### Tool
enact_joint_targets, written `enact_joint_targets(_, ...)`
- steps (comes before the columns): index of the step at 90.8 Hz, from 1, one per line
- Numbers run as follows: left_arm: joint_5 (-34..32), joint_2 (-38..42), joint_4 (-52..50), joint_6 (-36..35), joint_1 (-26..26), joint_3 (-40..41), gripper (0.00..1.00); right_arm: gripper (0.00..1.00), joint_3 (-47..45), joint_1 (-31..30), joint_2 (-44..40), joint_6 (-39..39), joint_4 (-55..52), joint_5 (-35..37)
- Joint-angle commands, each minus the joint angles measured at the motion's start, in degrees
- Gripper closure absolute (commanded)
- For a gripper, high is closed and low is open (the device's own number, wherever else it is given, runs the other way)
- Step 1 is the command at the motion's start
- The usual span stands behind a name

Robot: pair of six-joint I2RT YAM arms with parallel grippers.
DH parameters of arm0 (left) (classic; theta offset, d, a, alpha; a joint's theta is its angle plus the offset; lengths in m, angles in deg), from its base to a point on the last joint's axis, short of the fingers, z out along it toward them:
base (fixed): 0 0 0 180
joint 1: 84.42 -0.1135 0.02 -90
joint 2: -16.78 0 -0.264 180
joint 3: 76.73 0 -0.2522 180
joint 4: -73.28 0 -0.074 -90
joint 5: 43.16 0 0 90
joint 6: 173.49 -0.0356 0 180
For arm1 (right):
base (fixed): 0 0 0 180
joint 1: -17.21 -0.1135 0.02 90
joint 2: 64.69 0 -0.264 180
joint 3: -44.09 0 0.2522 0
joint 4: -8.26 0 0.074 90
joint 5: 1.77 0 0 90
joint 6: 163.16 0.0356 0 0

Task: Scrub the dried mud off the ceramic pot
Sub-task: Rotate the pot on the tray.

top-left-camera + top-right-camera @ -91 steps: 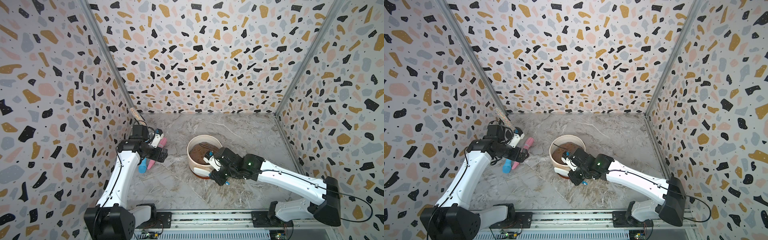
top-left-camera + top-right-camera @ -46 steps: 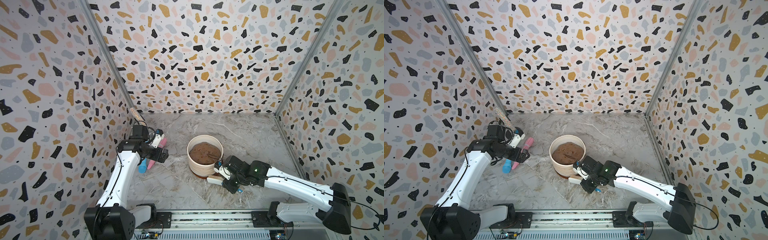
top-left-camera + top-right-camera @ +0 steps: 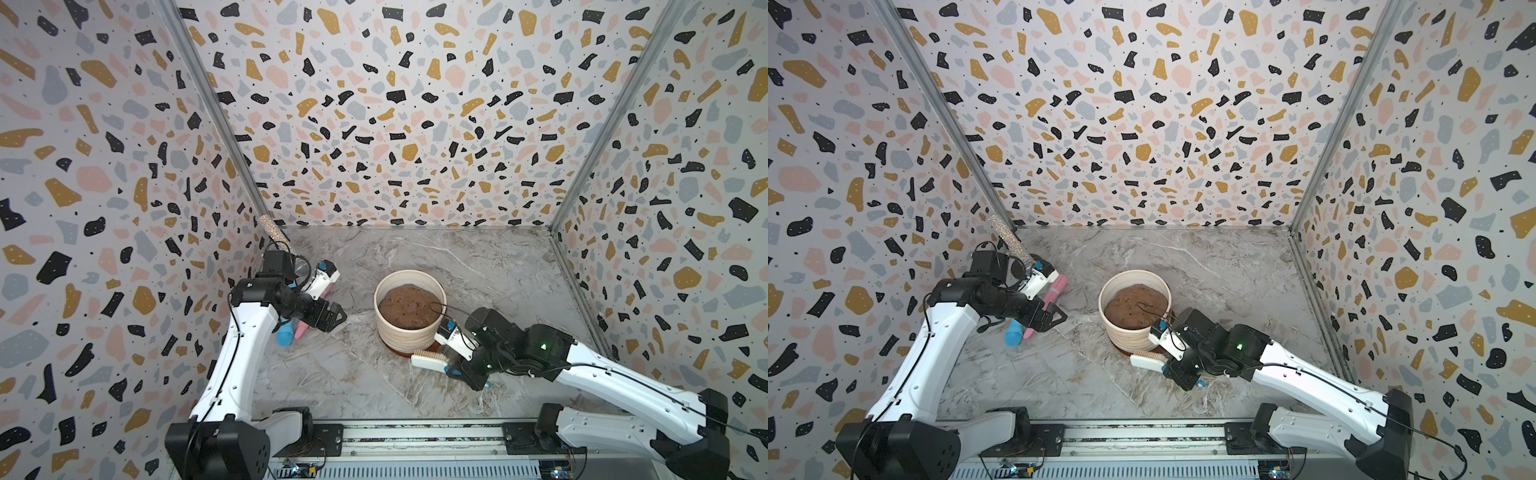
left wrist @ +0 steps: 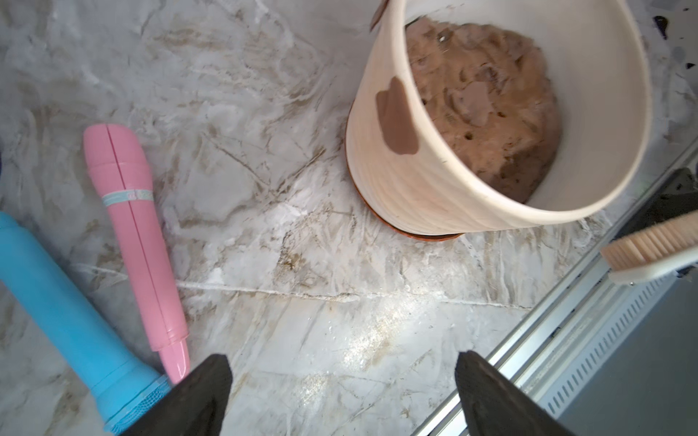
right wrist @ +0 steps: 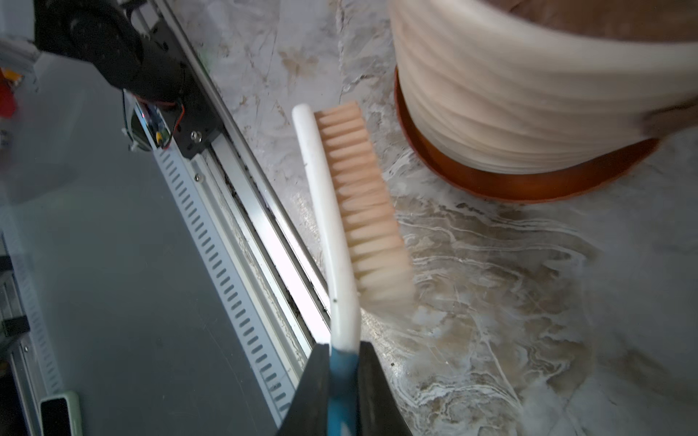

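Observation:
The ceramic pot (image 3: 409, 334) (image 3: 1133, 338), cream with a ribbed body, stands mid-table filled with brown soil (image 3: 409, 307). A brown blotch of dried mud (image 4: 398, 117) shows on its wall in the left wrist view, and another (image 5: 672, 117) sits at the edge of the right wrist view. My right gripper (image 3: 455, 368) (image 5: 343, 362) is shut on the blue end of a white brush (image 3: 428, 359) (image 5: 332, 211). The brush's peach bristles face the pot's base, a short gap away. My left gripper (image 3: 336, 318) (image 4: 343, 373) hangs open and empty to the left of the pot.
A terracotta saucer (image 5: 528, 185) sits under the pot. A pink toy microphone (image 4: 132, 226) and a blue one (image 4: 68, 313) lie on the marble by the left arm. A glittery stick (image 3: 274, 232) leans in the back-left corner. The metal rail (image 3: 415, 432) runs along the front edge.
My right arm has drawn the brush away from the pot's near rim and down to its base at the front right. The left arm has moved slightly toward the pot.

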Motion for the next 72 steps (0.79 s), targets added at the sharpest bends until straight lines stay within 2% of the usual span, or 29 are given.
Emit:
enact_joint_targets(1, 3.44, 0.52, -2.61, -3.59, 2.55, -4.89, 0.06, 1.00, 7.16, 4.08, -0.61, 8.42, 5.42, -1.69)
enact_joint_targets(9, 1.28, 0.00, -2.97, -4.23, 6.55, -7.30, 0.08, 1.00, 10.63, 7.71, -0.02, 11.50, 5.52, -2.20)
enact_joint_targets(24, -6.30, -1.57, -2.86, -5.23, 17.93, -9.24, 0.11, 1.00, 12.47, 16.74, 1.22, 20.22, 5.86, -3.46)
enact_joint_targets(38, -9.64, -4.04, -6.78, -14.52, 29.44, -11.64, 0.21, 1.00, 13.21, 25.47, 0.19, 21.92, 6.67, -4.45)
enact_joint_targets(50, -17.72, -7.98, -6.52, -19.92, 39.23, -13.03, 0.24, 1.00, 13.73, 36.32, -0.50, 23.24, 5.10, -11.19)
enact_joint_targets(59, -20.02, -10.44, -3.42, -23.81, 42.69, -12.11, 0.24, 1.00, 15.53, 40.50, -0.34, 22.18, 2.46, -14.17)
enact_joint_targets(72, -18.51, -14.81, -0.70, -28.38, 43.62, -13.34, 0.24, 1.00, 16.65, 41.17, -0.41, 21.10, 0.43, -14.82)
